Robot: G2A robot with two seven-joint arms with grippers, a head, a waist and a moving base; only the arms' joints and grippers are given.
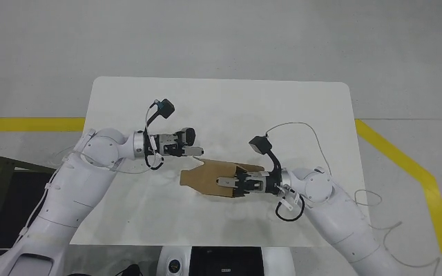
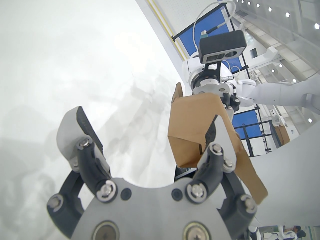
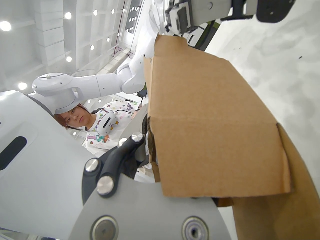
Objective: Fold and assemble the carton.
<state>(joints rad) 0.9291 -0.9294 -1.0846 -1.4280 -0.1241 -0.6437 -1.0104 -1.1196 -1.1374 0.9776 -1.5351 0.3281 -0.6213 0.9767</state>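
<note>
A brown cardboard carton (image 1: 215, 178) is held partly folded above the white table (image 1: 276, 103), near its front middle, with loose flaps pointing toward the left arm. My right gripper (image 1: 231, 183) is shut on the carton's upper panel (image 3: 205, 116) from the right end; one pale finger (image 3: 140, 123) shows at the panel's edge and the other is hidden behind the cardboard. My left gripper (image 1: 195, 148) hovers just beyond the carton's far left flap, open (image 2: 147, 128) with nothing between its fingers. The carton (image 2: 195, 118) is behind one of those fingers (image 2: 220, 136).
Bare white tabletop stretches behind and to both sides of the carton. The table's front edge (image 1: 207, 243) is close below it. A thin white cable (image 1: 304, 131) loops off the right arm. Yellow floor tape (image 1: 41, 124) runs beside the table.
</note>
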